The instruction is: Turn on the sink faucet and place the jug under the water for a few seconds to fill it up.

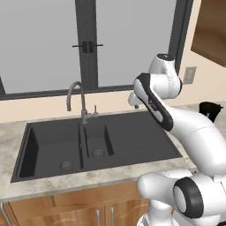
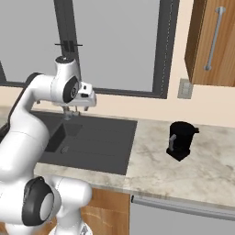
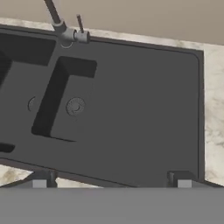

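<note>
The small black cylindrical jug (image 2: 181, 139) with a side handle stood upright on the marble-patterned desk (image 2: 193, 174), well to the right of the wide dark grey rectangular sink (image 1: 132, 145). The tall slim grey metal gooseneck faucet (image 1: 77, 99) rose from the sink's back rim, behind the divider between its two basins. The gripper (image 3: 111, 181) hung above the sink's flat drainboard, its fingertips (image 3: 41, 180) spread wide apart and holding nothing.

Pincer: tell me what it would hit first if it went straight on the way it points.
Probably the sink's flat drainboard: the pincer looks down onto it, right of the small basin. Depth is unclear.
</note>
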Controlling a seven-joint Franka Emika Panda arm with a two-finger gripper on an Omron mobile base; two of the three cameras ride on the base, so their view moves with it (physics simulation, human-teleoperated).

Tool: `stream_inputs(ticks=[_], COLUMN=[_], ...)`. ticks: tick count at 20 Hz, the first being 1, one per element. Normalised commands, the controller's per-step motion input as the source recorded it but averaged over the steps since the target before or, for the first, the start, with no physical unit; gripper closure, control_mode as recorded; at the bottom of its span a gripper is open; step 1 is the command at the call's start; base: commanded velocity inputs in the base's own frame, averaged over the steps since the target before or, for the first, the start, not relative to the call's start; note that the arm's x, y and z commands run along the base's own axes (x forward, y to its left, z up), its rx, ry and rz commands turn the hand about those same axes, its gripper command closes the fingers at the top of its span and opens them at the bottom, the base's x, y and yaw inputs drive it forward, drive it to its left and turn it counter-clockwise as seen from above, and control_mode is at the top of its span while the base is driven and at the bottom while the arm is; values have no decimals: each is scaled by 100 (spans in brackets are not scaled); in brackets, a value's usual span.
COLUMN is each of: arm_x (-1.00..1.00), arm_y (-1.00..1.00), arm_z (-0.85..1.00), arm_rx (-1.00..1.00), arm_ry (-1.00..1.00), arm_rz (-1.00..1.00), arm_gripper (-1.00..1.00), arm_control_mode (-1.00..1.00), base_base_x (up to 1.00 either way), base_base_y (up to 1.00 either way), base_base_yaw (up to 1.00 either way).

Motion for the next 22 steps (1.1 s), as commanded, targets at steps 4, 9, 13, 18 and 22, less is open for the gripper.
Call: stream_inputs(ticks=[4, 9, 13, 18, 22], arm_x=[67, 82, 77, 61, 58], arm_y=[0, 0, 15, 42, 43], arm_z=[-71, -54, -11, -13, -21], arm_rx=[21, 21, 8, 3, 0], arm_ry=[-42, -32, -23, -28, -23], arm_rz=[45, 49, 37, 17, 9], arm_gripper=[-100, -100, -100, -100, -100], arm_control_mode=[-100, -100, -100, -100, -100], base_base_x=[0, 0, 0, 0, 0], base_base_y=[0, 0, 0, 0, 0], base_base_yaw=[0, 0, 0, 0, 0])
